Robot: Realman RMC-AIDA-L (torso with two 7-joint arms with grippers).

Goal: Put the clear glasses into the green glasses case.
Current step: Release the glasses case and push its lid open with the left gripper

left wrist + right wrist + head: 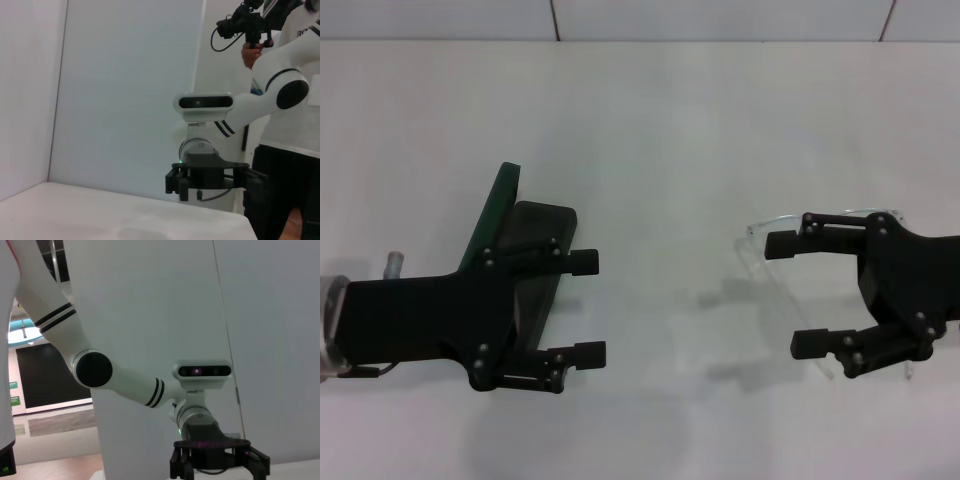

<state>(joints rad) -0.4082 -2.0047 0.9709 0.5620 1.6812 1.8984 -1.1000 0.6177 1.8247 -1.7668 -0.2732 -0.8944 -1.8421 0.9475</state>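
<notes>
Two spread grippers, left gripper (588, 308) and right gripper (790, 294)

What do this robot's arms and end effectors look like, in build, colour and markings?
Both the left end effector and the right end effector are matte black, each with two linkage-driven fingers ending in blocky pads, studded with small silver screws. The arms are glossy white with black joint caps and black stripe bands. A white camera bar sits above each wrist, near a small green light.
</notes>
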